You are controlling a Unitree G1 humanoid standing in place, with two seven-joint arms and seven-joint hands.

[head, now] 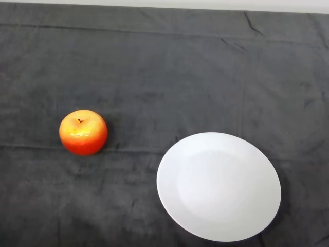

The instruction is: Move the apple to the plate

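Dark cloth covers the whole desk (164, 62), a white plate (218, 186) sits bare at the lower right of the frame, and the red-and-orange apple (83, 132) stands stem-up at centre left, well apart from the plate. No hand shows anywhere in the frame, so whether it is apart or together cannot be told. The first job looks like the reach: I'd come in from the lower left, settle over the apple's widest part, grip evenly so the round fruit doesn't roll, then carry it right to the plate's middle.
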